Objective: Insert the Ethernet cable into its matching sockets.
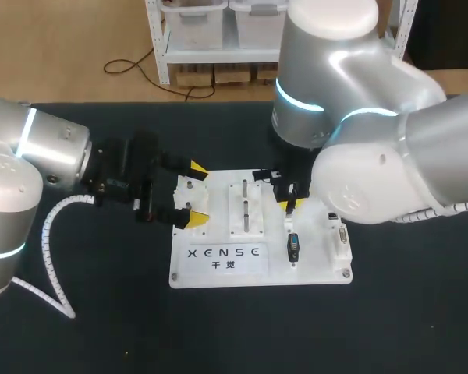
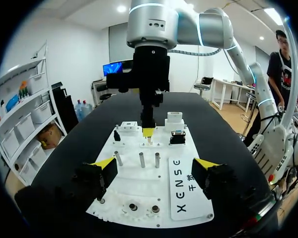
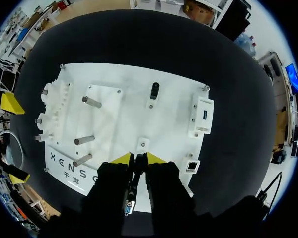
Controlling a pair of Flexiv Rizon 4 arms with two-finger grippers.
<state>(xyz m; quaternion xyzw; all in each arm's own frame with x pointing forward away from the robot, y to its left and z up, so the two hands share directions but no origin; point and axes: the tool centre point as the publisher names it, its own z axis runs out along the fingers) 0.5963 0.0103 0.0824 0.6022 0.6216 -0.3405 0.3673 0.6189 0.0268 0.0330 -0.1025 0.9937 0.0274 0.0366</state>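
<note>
A white task board (image 1: 320, 269) lies mid-table. My right gripper (image 3: 139, 158) points down at it, fingers drawn almost together on a slim dark plug (image 3: 137, 171), seemingly the Ethernet cable's end; its lower part is hidden. From the left wrist view the right gripper (image 2: 148, 132) stands at the board's far end, over a small white tab. A small square socket (image 3: 192, 166) sits beside its fingers, near the board's edge (image 1: 332, 216). My left gripper (image 1: 193, 193) is open at the board's left edge, its yellow tips straddling that end of the board (image 2: 139, 191).
Three metal pegs (image 3: 84, 140) rise from the board's middle. A black oblong connector (image 1: 293, 248) and a white block with a wide connector (image 1: 342, 240) sit near the right gripper. A white block with a blue port (image 3: 204, 115) stands at the board's edge.
</note>
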